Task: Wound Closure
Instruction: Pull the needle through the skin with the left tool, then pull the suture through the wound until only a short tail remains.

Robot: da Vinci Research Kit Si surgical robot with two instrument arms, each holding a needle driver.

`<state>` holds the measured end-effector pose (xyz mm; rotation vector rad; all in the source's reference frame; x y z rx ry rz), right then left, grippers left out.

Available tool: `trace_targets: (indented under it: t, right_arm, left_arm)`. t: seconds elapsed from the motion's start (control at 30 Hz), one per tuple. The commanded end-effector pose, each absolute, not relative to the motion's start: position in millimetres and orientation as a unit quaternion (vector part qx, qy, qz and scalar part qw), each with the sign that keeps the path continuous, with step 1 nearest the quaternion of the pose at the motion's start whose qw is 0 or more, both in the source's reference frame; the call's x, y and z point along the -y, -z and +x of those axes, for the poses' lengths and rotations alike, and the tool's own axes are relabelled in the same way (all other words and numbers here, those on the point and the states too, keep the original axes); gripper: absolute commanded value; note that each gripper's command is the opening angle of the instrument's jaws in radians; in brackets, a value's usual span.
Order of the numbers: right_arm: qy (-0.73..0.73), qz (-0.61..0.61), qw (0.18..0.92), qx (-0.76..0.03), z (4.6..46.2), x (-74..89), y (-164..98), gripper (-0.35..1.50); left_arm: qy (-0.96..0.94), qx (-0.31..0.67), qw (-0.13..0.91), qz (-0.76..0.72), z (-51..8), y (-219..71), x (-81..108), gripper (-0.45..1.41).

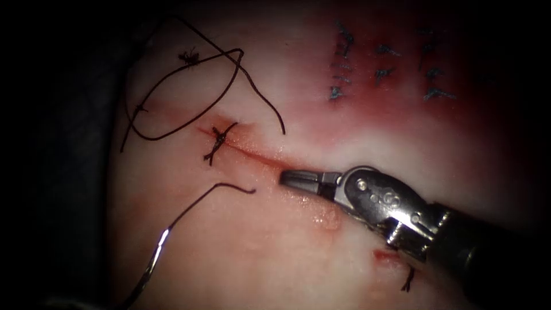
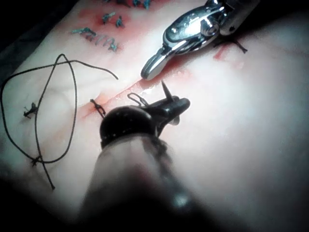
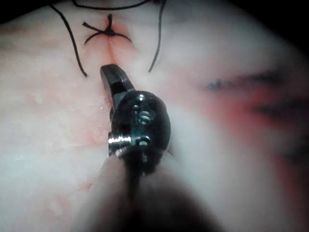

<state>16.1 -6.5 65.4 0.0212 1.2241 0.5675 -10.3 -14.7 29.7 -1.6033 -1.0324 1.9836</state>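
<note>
The cut (image 1: 258,155) runs slantwise across the tissue (image 1: 258,252), with one knotted stitch (image 1: 217,139) at its left end. My right tool (image 1: 285,178) reaches in from the right, jaws shut and holding nothing, tip just over the cut; it also shows in the wrist views (image 2: 147,72) (image 3: 109,72). The curved needle (image 1: 154,261) hangs outside the tissue on the left side of the cut, trailing a short thread (image 1: 221,185) with a free hooked end. My left tool (image 2: 170,109) looks shut on the needle; where along its curve is unclear.
A long loose thread (image 1: 189,97) loops over the tissue at the upper left, with a small knot (image 1: 189,56) beside it. Blue stitch marks (image 1: 344,63) and red fluid (image 1: 367,115) lie at the upper right. Another small stitch (image 1: 408,280) sits under the right tool's shaft.
</note>
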Motion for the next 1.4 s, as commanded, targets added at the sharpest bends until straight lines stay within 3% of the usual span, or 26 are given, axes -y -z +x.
trace_targets:
  t: [0.03, 0.7, 1.23, 1.33, 1.4]
  right_arm:
    - [-0.262, 0.008, 0.781, -0.567, 16.7, 6.3, -66.2, -0.35]
    - [-0.274, 0.023, 0.817, -0.506, 18.2, 10.9, -74.0, -0.35]
    - [-0.29, 0.043, 0.807, -0.513, 18.0, 9.3, -70.2, -0.35]
    - [-0.289, 0.007, 0.796, -0.531, 18.4, 8.1, -67.9, 1.03]
    - [-0.291, 0.002, 0.793, -0.535, 18.9, 7.5, -66.7, 1.28]
  left_arm:
    - [-0.708, 0.367, 0.193, -0.572, -10.9, -30.4, 14.3, -0.35]
    - [-0.706, 0.369, 0.187, -0.575, -11.2, -30.8, 15.2, -0.35]
    - [-0.702, 0.366, 0.188, -0.581, -11.2, -30.4, 14.4, -0.35]
    - [-0.706, 0.342, 0.184, -0.592, -11.1, -30.0, 13.9, -0.35]
    - [-0.708, 0.329, 0.179, -0.599, -11.1, -29.5, 13.6, -0.35]
